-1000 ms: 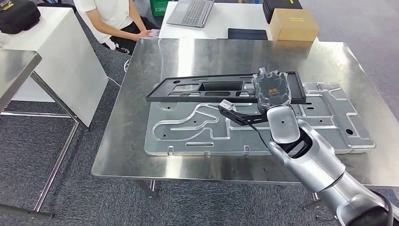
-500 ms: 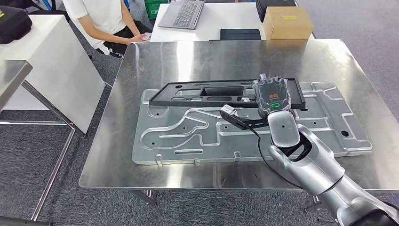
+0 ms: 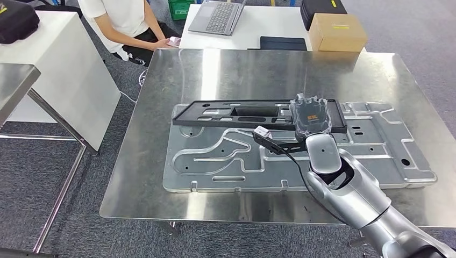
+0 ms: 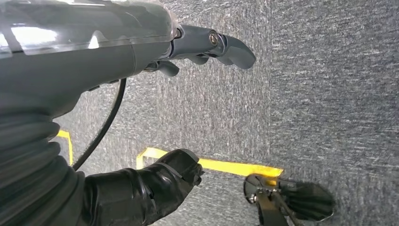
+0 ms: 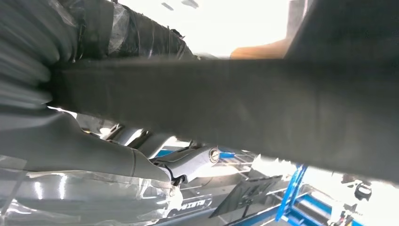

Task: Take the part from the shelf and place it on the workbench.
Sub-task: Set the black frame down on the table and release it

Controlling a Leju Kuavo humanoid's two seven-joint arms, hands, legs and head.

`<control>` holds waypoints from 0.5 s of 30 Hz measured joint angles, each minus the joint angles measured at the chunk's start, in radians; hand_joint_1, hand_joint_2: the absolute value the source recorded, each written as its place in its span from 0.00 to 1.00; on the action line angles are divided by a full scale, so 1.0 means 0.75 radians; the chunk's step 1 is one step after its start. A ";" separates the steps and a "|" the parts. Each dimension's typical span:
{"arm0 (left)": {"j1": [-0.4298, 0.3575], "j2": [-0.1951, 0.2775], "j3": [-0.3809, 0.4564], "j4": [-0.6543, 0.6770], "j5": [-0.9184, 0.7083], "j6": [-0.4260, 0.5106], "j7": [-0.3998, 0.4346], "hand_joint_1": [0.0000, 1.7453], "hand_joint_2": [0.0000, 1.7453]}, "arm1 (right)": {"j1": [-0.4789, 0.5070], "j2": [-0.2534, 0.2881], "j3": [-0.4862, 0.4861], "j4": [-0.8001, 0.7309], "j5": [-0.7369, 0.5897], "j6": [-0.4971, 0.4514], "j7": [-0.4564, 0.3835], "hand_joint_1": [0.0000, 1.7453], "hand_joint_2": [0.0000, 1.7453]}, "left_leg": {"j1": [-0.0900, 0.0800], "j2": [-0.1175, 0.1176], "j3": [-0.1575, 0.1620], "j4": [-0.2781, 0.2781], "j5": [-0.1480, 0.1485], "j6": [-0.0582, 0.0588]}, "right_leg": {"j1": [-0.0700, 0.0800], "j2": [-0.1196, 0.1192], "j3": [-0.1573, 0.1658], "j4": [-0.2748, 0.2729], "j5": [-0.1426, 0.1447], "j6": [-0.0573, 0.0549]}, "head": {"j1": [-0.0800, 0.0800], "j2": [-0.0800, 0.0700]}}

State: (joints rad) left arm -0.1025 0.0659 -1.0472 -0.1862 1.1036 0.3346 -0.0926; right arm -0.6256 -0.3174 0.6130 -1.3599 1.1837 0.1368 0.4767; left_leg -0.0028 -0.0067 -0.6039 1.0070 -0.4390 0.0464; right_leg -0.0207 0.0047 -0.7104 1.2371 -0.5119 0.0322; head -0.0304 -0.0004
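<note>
While the right hand [image 3: 311, 115] grips the black part [image 3: 236, 113] (above a metal plate [image 3: 376, 145]), a person [image 3: 126, 19] sits beyond.

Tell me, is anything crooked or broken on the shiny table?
Nothing looks broken or spilled. The long black part sits slightly slanted across the far edge of the big silver plate, with the right hand gripping its right end, so it may not be set down yet.
</note>
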 joint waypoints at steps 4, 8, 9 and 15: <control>0.001 -0.001 0.000 0.000 0.013 -0.018 -0.019 0.00 1.00 | 0.006 -0.001 -0.010 0.005 0.000 -0.005 -0.003 0.00 0.00 | -0.005 -0.003 -0.011 0.039 -0.027 -0.025 | 0.003 -0.002 0.105 -0.236 0.089 -0.012 | -0.001 0.000; 0.004 -0.003 0.001 0.000 0.012 -0.018 -0.040 0.00 1.00 | 0.017 -0.001 -0.021 0.003 0.000 -0.006 -0.004 0.00 0.00 | -0.005 0.000 -0.022 0.071 -0.056 -0.048 | 0.000 0.003 0.113 -0.247 0.088 -0.037 | -0.005 0.000; 0.002 -0.003 0.001 0.000 0.010 -0.019 -0.043 0.00 1.00 | 0.018 -0.002 -0.022 0.002 0.000 -0.006 -0.004 0.00 0.00 | -0.003 0.000 -0.041 0.117 -0.085 -0.055 | -0.002 0.002 0.117 -0.251 0.089 -0.043 | -0.007 0.000; 0.007 -0.003 0.001 0.000 0.012 -0.019 -0.047 0.00 0.00 | 0.036 -0.003 -0.028 0.001 0.001 -0.005 -0.003 0.00 0.00 | 0.012 0.002 -0.154 0.334 -0.130 -0.077 | -0.003 0.005 0.126 -0.252 0.083 -0.051 | -0.011 0.000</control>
State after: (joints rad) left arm -0.0975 0.0635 -1.0464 -0.1862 1.1129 0.3201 -0.1278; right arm -0.5987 -0.3193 0.5919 -1.3589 1.1841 0.1331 0.4742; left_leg 0.0062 -0.0053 -0.7196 1.2573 -0.5368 -0.0113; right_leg -0.0232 0.0084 -0.6157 1.0482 -0.4500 -0.0062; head -0.0388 -0.0004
